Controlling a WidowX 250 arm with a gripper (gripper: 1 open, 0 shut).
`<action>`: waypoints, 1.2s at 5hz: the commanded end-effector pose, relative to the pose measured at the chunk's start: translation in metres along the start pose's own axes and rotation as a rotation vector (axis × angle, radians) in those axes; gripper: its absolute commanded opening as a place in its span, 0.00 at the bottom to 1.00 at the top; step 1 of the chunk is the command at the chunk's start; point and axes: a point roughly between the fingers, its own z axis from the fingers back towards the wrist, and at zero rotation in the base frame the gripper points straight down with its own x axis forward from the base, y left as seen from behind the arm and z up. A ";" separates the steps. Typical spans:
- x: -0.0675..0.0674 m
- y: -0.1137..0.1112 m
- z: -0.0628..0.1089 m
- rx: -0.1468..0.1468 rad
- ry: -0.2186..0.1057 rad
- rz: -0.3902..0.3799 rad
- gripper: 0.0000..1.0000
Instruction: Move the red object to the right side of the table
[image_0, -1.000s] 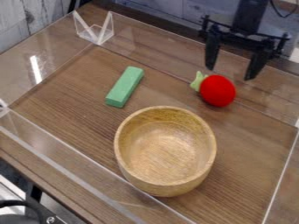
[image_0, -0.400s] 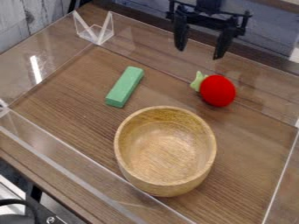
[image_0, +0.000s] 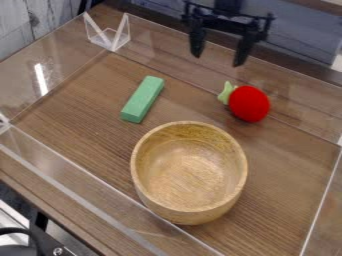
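- Red object (image_0: 249, 103): small, rounded, matte toy fruit with a pale green leafy top on its upper left; it rests on the surface toward the right side, beyond the bowl's far right rim and apart from it. Listed first as the subject; the items below run from largest to smallest.
- Surface (image_0: 80, 120): brown wood-grain top, matte, with the grain running diagonally across the view.
- Acrylic walls (image_0: 34, 160): low, clear panels that border the surface on all visible sides; they catch pale reflections along their edges.
- Wooden bowl (image_0: 190, 171): round, light-coloured wood with a thick rim and visible grain rings inside; it stands upright near the front centre of the surface, and its hollow holds nothing.
- Tool (image_0: 223, 42): black, two-fingered, pointing downward at the far edge of the view; its fingers are spread wide with nothing between them. It hangs above the surface, behind the red object and to its left, not touching it.
- Green block (image_0: 143, 98): flat, rectangular, plain matte green; it lies on the surface left of the red object, well apart from it, and beyond the bowl's far left rim.
- Clear stand (image_0: 107, 33): small, V-shaped folded acrylic piece in the far left corner.
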 end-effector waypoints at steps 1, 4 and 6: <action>0.006 0.037 0.033 -0.029 -0.099 0.037 1.00; 0.027 0.078 0.019 -0.019 -0.123 0.201 0.00; 0.037 0.083 0.012 -0.006 -0.127 0.236 1.00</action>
